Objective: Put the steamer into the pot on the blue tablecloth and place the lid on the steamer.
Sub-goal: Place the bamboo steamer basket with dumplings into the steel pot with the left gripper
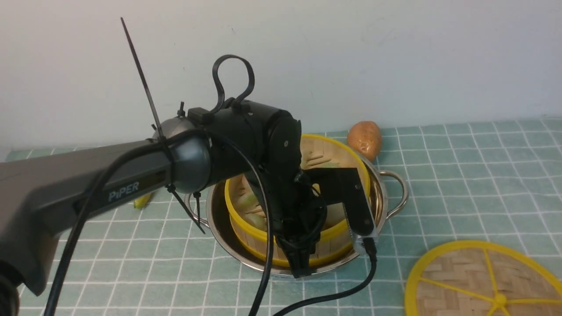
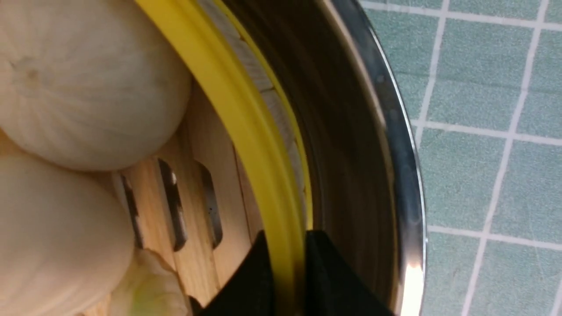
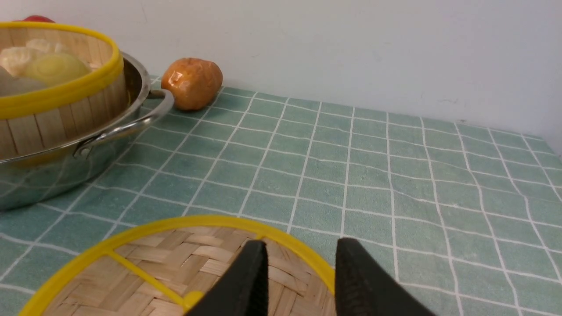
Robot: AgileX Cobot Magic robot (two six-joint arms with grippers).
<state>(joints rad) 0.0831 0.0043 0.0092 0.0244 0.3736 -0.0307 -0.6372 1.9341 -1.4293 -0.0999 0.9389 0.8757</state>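
Observation:
The steamer (image 1: 252,239), a bamboo basket with a yellow rim, sits inside the shiny pot (image 1: 397,193) on the blue tablecloth (image 1: 483,175). White buns (image 2: 79,79) lie on its slatted floor. My left gripper (image 1: 300,267) reaches down over the pot's near side and is shut on the steamer's yellow rim (image 2: 237,114), one finger inside the basket and one between basket and pot wall (image 2: 395,131). The lid (image 1: 461,281) lies flat on the cloth at the front right. My right gripper (image 3: 303,263) is open well above the lid's level (image 3: 175,263).
A brown potato-like thing (image 1: 364,138) rests behind the pot near the white wall. A small yellow object (image 1: 142,201) lies left of the pot, mostly hidden by my left arm. A cable hangs from the left wrist across the cloth.

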